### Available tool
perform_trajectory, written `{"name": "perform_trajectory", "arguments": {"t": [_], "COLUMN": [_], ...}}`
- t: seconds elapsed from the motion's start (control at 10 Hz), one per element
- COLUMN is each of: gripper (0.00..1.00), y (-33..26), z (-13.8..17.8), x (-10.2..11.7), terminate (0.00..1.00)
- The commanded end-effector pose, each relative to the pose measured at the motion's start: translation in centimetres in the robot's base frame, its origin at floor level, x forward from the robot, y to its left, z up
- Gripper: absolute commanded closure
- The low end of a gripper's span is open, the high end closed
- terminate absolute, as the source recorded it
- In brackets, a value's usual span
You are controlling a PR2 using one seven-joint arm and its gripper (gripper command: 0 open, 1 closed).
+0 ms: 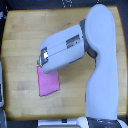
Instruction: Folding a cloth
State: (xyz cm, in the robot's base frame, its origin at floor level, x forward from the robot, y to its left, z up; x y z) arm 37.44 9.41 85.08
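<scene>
On wooden table (20,30), cloth (48,82) lies flat; gripper (39,61) at its top corner, opening hidden; pinch 1 corner only.

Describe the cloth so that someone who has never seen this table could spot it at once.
Start at the wooden table that fills the view, then follow the big white arm down to its tip. The cloth lies flat just below that tip, toward the exterior view's left. It is the only pink thing there, plain and four-sided.

The robot arm (67,47) reaches over the wooden table (20,30), its end above the flat pink cloth's (48,81) top corner.
</scene>
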Motion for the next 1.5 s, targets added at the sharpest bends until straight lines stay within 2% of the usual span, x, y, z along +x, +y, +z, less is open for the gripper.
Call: {"name": "perform_trajectory", "arguments": {"t": [0.0,0.3,0.5,0.8,1.2,1.4], "gripper": [0.0,0.0,0.0,0.0,0.0,0.0], "y": [-5.1,-10.7,-14.3,-19.2,-28.1,-29.8], "z": [5.1,8.3,9.7,10.1,10.2,10.2], "x": [7.1,11.2,12.3,10.7,9.9,9.8], "terminate": [0.0,0.0,0.0,0.0,0.0,0.0]}}
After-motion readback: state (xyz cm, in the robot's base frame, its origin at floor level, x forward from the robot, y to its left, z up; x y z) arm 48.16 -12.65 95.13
